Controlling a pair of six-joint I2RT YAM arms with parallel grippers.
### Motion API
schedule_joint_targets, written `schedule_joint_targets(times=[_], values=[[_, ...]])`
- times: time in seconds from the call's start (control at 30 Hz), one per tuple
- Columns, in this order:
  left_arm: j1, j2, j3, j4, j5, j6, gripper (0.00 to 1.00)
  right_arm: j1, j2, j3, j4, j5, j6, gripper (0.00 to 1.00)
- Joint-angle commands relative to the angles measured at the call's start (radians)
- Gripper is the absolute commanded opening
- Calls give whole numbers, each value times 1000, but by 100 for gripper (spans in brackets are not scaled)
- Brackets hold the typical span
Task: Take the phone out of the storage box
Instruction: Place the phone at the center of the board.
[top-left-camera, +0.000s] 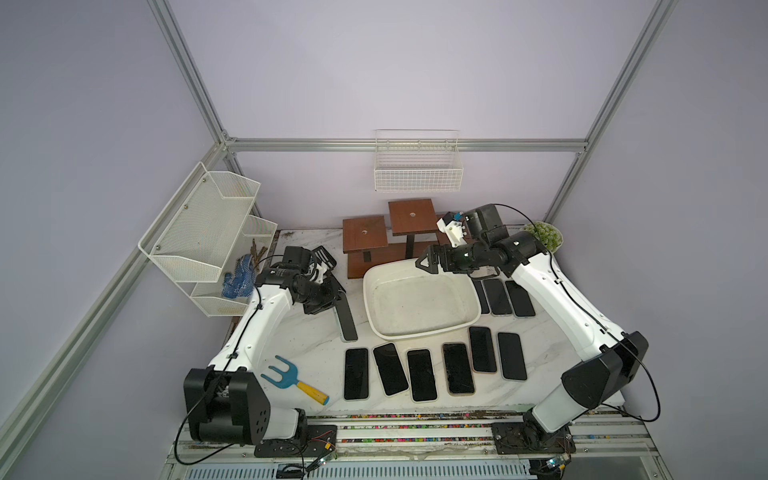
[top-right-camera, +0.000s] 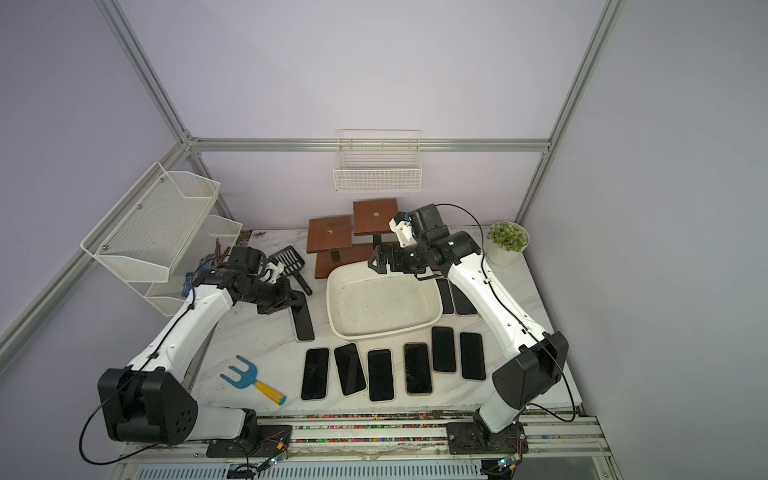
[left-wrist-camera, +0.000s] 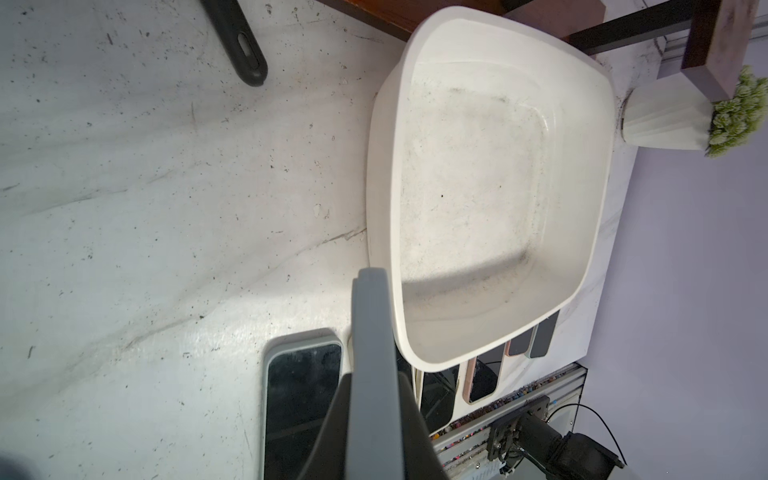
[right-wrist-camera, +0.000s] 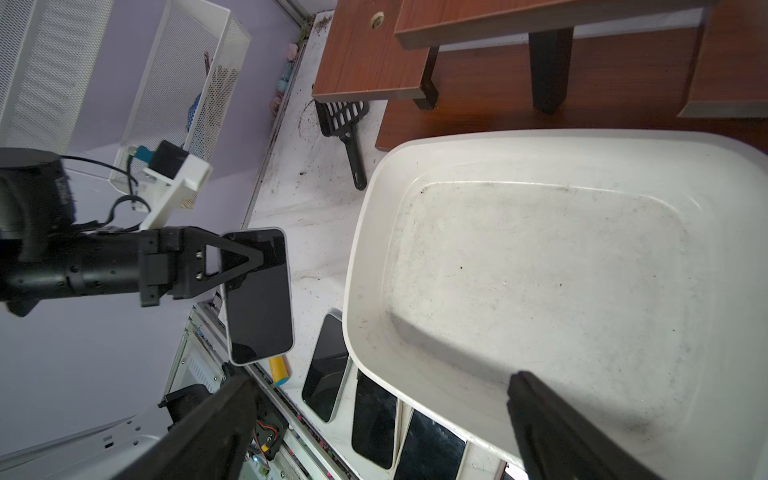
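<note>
Left gripper clamps one end of a dark-screened phone, just left of the white storage box; right gripper, wide open, hovers over its far rim.

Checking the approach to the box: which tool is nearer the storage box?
Right. The right tool hangs open at the far rim of the storage box; the left tool, shut on a phone, is off to the box's left.

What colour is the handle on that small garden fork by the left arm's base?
Yellow. The handle shows best in a top view, below the fork's blue head.
</note>
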Motion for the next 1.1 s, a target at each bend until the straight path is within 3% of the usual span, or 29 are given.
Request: schedule_joint_targets(times=[0.0, 0.4, 1.07], values=[[19, 65, 8, 134, 62, 38, 0, -42, -104, -8, 22, -25, -19, 100], [34, 324, 92, 249, 240, 145, 0, -154, -250, -49, 97, -35, 40, 100], [35, 528, 124, 224, 244, 222, 0, -173, -253, -47, 134, -45, 97, 100]])
